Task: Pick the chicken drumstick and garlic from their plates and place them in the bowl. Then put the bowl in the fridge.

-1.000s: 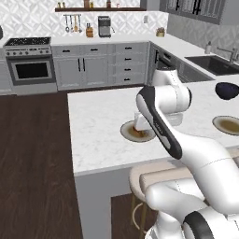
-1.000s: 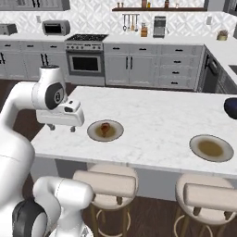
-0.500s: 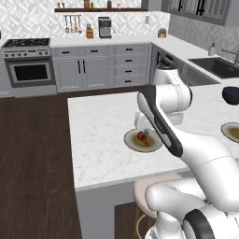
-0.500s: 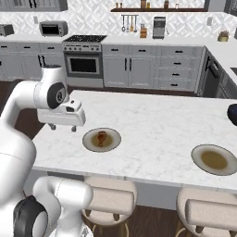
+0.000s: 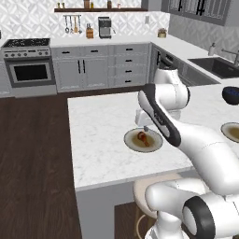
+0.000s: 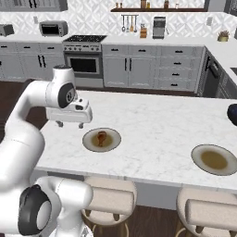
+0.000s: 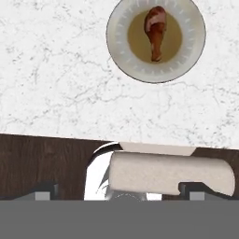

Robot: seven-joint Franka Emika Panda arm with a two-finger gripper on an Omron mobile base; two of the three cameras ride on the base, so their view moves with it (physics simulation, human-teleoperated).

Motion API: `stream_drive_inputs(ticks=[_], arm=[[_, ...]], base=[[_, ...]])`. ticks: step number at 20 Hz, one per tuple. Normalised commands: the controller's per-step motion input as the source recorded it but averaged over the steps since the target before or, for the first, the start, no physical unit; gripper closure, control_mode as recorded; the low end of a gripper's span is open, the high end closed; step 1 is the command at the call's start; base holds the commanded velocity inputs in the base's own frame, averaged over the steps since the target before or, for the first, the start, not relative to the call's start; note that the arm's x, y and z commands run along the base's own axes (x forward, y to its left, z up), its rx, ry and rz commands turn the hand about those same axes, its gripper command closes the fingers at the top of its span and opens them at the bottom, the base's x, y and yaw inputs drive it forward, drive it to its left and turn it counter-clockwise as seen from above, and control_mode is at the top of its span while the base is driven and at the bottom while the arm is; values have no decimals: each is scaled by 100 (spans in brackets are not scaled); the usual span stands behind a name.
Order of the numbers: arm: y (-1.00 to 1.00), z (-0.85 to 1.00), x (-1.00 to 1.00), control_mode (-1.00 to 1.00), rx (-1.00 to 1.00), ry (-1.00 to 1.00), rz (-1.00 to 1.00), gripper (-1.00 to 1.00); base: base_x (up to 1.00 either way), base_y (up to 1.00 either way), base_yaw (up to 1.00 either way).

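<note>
The chicken drumstick (image 5: 142, 138) (image 6: 101, 137) (image 7: 156, 31) lies reddish-brown on a round grey-tan plate (image 5: 130, 141) (image 6: 115, 140) (image 7: 120, 42) on the white marble island. My gripper (image 5: 141, 125) (image 6: 70, 125) (image 7: 119, 192) hovers open above the counter, just beside this plate and nearer the island's front edge, holding nothing. A second plate (image 5: 230, 132) (image 6: 203, 152) sits further right, showing only its brownish centre. The garlic and the fridge are out of view.
A small dark blue bowl (image 5: 231, 94) (image 6: 232, 112) stands at the island's far right. Padded stools (image 6: 111, 199) (image 7: 170, 173) line the front edge below the counter. Grey cabinets and a stove (image 5: 28, 70) stand across the dark wood floor.
The whole picture has shifted slightly downward, so the base moved. The gripper stays open but has moved right, closer to the drumstick's plate.
</note>
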Motion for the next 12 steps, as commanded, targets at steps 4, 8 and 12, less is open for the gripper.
stream_drive_inputs(ticks=[4,8,12], arm=[[-18,-60,100,-100,0,18,4,-100],[-14,-67,91,-100,0,17,0,-100],[-30,-62,88,-100,0,14,0,-100]], base=[[0,0,0],[0,0,0],[0,0,0]])
